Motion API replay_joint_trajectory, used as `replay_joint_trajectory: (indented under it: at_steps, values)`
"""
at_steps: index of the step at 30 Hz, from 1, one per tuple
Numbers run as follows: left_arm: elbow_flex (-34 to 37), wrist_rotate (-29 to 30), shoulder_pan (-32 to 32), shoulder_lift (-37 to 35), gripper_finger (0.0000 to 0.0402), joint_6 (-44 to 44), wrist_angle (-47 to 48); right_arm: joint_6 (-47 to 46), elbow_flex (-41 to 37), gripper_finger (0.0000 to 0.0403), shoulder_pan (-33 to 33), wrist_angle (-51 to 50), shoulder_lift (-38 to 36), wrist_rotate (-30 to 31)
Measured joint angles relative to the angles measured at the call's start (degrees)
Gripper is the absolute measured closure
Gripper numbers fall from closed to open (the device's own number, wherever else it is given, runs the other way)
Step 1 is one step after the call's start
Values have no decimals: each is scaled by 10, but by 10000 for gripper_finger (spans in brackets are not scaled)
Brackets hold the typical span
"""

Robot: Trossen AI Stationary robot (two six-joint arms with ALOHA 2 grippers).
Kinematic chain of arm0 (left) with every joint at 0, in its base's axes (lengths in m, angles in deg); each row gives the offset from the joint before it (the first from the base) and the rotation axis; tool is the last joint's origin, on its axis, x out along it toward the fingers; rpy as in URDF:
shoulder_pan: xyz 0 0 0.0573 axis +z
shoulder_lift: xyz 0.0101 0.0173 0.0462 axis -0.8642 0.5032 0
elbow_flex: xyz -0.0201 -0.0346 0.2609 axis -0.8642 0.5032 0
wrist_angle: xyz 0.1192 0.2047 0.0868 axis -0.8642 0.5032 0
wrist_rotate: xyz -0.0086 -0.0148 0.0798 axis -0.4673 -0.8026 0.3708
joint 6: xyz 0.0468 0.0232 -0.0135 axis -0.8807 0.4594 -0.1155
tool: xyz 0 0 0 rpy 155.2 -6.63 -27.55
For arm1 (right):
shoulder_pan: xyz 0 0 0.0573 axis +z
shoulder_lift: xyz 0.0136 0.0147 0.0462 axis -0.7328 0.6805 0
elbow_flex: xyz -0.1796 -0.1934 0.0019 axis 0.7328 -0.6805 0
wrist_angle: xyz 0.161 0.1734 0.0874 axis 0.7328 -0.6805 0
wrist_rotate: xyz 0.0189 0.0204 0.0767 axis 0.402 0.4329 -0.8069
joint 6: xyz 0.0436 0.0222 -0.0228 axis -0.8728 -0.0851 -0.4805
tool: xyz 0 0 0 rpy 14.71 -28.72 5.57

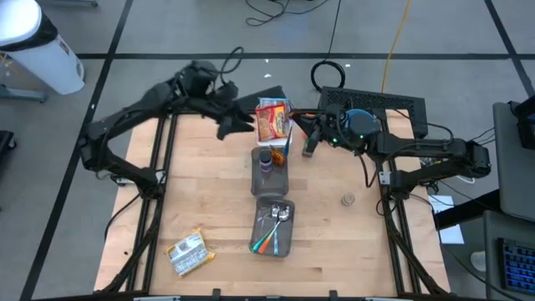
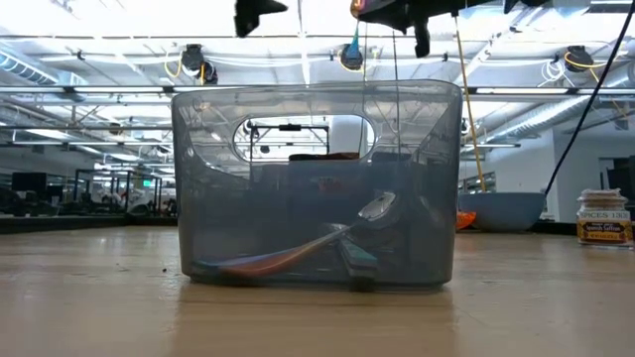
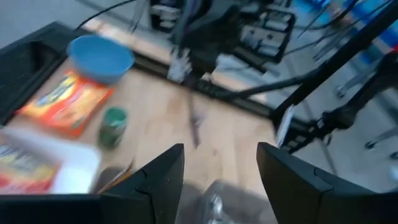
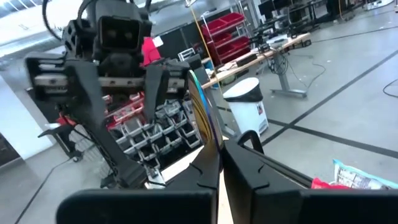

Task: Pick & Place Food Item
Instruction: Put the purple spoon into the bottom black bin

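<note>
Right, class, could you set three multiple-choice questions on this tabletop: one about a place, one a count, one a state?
1. In the high view, where on the table does the snack packet lie?
A. Lower left corner
B. Upper right corner
C. Inside a bin

2. How many clear bins stand on the table?
A. One
B. Two
C. Four

3. How do the fingers of the left tool stand?
A. Pressed shut
B. Closed on a spoon
C. Apart

Answers:
1. A: the packet lies alone on bare wood at that corner.
2. B: one bin sits behind the other down the table's middle, and the nearer one holds cutlery.
3. C: the left wrist view shows table between the two fingers.
</note>
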Motion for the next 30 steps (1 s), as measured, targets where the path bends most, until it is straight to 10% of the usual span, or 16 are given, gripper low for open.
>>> replay_joint_trajectory:
  at_steps: [11,30]
  values:
    - [202,77,-73,10,207,179,-403,-3,-1,403,-1,19,1,-28]
    - [218,83,-83,80,211,243,-556,-24,-2,403,-19,27,4,-76]
